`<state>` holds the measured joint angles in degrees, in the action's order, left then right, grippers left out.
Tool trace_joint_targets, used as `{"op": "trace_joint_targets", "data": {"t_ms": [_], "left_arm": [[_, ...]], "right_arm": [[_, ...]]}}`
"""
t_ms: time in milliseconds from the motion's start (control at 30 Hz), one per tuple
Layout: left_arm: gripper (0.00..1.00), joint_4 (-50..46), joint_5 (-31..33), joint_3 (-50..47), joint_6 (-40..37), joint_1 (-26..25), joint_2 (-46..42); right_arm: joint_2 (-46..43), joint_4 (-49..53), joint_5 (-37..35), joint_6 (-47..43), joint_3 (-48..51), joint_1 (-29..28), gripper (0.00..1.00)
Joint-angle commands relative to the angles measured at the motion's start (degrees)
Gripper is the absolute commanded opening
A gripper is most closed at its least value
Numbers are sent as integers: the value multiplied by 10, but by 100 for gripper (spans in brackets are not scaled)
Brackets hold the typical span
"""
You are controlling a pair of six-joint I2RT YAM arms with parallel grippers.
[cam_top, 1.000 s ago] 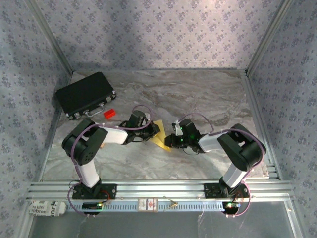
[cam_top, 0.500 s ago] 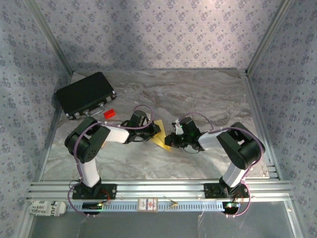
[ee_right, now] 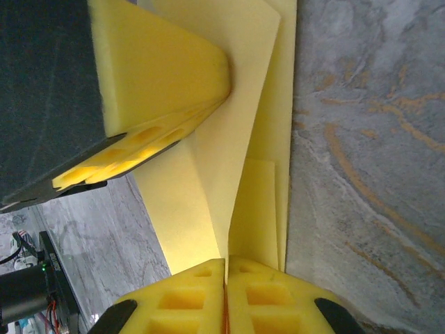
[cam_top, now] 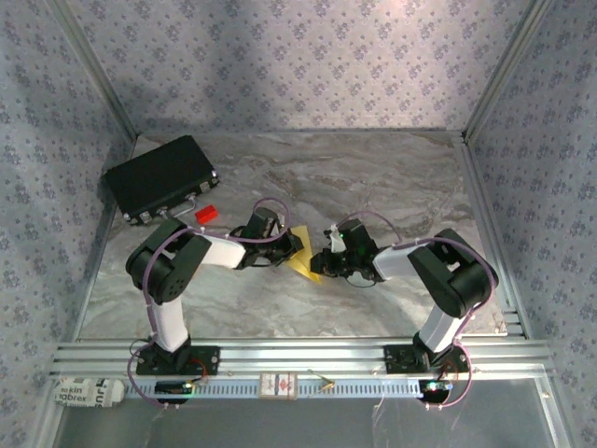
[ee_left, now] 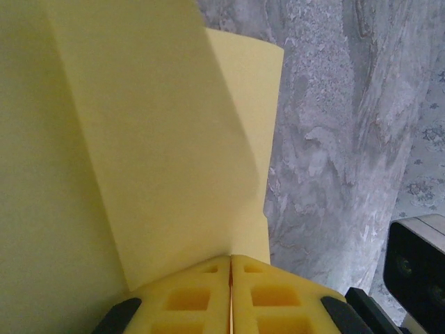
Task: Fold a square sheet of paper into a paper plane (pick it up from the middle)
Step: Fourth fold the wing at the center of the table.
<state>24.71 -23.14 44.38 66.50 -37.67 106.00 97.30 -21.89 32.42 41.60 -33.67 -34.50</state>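
Yellow paper sheet (cam_top: 305, 259), thin and partly folded, sat near the middle of the grey marble-patterned table (cam_top: 392, 177) in the overhead view, caught between two arms that reached in from either side; the left gripper (cam_top: 295, 248) met it from the left and the right gripper (cam_top: 322, 262) from the right, the two claws near each other with the paper between them.

From the left wrist, the left gripper (ee_left: 230, 261) had its yellow foam pads (ee_left: 188, 299) pressed flat together, clamped on the paper's edge at the seam; a broad flap of the sheet (ee_left: 160, 139) rose away from the pads, with a second layer showing past it on the right and bare table beyond.

From the right wrist, the right gripper (ee_right: 225, 264) likewise had its pads together, pinching the paper (ee_right: 208, 202), whose layers fanned apart above the grip; the left gripper's foam fingers (ee_right: 167, 76) came in as a wedge from the upper left, their tip against the sheet.

A black rectangular hard case (cam_top: 159, 177) lay at the far left corner of the table, well apart from the paper; a small red block (cam_top: 205, 214) lay just beside the case's near edge, between the case and the left arm.
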Motion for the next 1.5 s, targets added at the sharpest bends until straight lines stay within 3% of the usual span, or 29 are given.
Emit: {"op": "trace_joint_targets", "data": {"t_ms": [0,667,1167,1467], "left_arm": [[8,-21,3,15,-16,-4,12],[7,-63,-2,12,-36,-4,18],[6,-55,-3,7,-31,-4,18],[6,-50,-1,4,-30,-4,17]], "right_arm": [[20,42,-11,2,-4,0,10],[-19,80,0,-5,-6,2,16],[-30,89,18,-9,19,4,7],[-40,94,44,-9,23,9,12]]}}
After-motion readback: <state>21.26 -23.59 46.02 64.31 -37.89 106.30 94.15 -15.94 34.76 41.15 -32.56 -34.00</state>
